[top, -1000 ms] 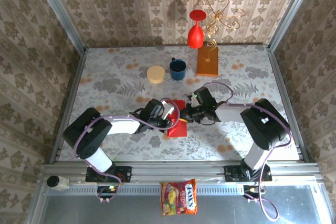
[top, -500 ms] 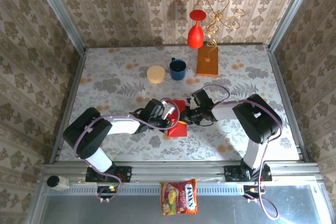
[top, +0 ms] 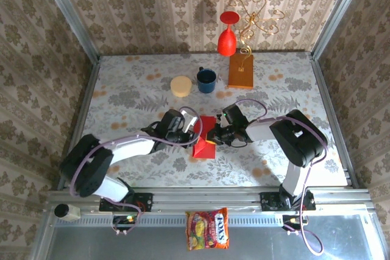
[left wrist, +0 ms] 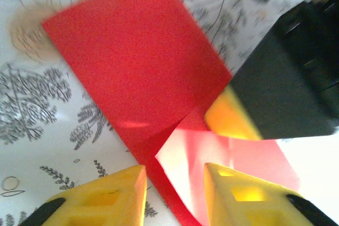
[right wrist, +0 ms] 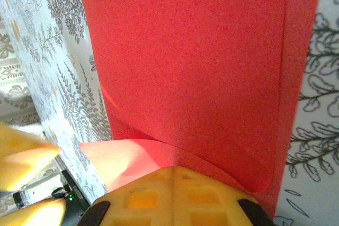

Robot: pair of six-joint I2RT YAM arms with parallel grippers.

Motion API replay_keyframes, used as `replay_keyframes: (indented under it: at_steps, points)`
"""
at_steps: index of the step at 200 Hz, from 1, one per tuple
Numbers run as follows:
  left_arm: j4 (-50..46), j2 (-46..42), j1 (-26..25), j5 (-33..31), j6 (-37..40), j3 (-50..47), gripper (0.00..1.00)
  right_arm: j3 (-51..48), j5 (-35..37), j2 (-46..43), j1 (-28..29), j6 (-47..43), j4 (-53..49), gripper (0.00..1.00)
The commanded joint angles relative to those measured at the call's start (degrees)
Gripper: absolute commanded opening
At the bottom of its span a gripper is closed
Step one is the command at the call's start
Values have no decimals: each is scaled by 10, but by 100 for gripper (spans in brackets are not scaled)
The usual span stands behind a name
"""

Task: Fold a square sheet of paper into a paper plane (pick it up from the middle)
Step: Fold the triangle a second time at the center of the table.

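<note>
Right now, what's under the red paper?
The flowery table lies under the red paper. The right hand presses down on the paper, and a flap curls above the rest. Anything beneath the flat part is covered.

A robot test cell is posing as a home room. Patterned wallpaper panels [top: 152, 4] are standing left, far and right between bare aluminium posts [top: 67, 13]. The left arm [top: 131, 146] and right arm [top: 292, 135] are sitting bolted to a metal rail [top: 207, 198] at the near edge. The floral-print table [top: 122, 95] is carrying a red vase [top: 226, 39], a gold wire ornament [top: 256, 19] and a blue mug [top: 206, 80] at its far end.
</note>
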Motion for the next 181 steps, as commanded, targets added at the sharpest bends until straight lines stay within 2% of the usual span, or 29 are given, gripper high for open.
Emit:
replay_keyframes:
  at_steps: [1, 22, 51, 76, 131, 181]
  points:
    - [-37, -39, -18, 7, -6, 12, 33, -22, 46, 11, 2, 7, -47, 0]
    - [-47, -43, -57, 18, -6, 20, 19, -23, 47, 11, 2, 7, -47, 0]
    - [-41, -5, -104, 33, -6, 32, 0, -25, 49, 12, 2, 7, -48, 0]
    - [-25, 34, -117, 31, -7, 34, 0, -25, 50, 13, 2, 7, -49, 0]
    - [4, 92, -107, 13, -1, 37, 0, -25, 52, 14, 2, 5, -54, 0]
    - [33, 91, -85, 2, -20, 5, 0, -26, 52, 16, 1, 3, -55, 0]
